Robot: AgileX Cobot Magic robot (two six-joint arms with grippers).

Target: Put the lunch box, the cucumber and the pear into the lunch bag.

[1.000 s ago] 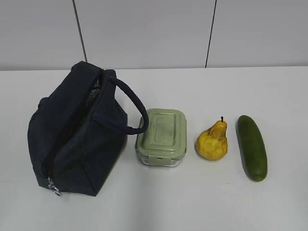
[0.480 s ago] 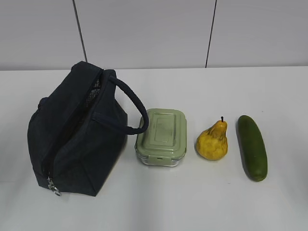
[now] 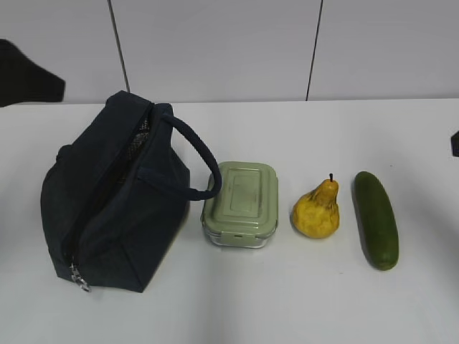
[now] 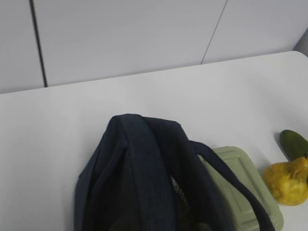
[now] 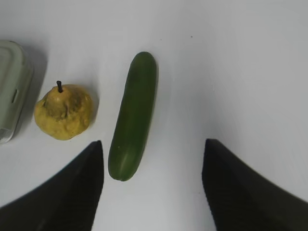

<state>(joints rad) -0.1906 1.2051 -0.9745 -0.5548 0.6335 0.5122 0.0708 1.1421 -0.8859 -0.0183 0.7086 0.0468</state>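
No brand, label or writing is showing on any of the four items. The right gripper (image 5: 150, 192) is hovering above the white table (image 3: 301, 301) with its two dark fingers (image 5: 62, 197) spread wide apart, holding and touching nothing; the near end of the cucumber (image 5: 133, 115) is lying just ahead of the gap between them. In the exterior view only a small dark sliver of that arm is showing at the right edge. The left gripper itself is not appearing in the left wrist view, so whether it is apart or together cannot be told; a dark shape, probably part of the left arm, is showing at the upper left edge of the exterior view.

The lunch bag (image 3: 115, 208) is sitting at the left of the table, its top zipper open and its metal zip pull (image 3: 79, 278) hanging at the near end, with the padded loop handle (image 3: 201, 158) arching over toward the lunch box (image 3: 242, 203). The lunch box is resting just beside the bag, lid on. The pear (image 3: 317, 211) is lying to its right, stem pointing away, and the cucumber is lying lengthwise just beyond the pear, apart from it.
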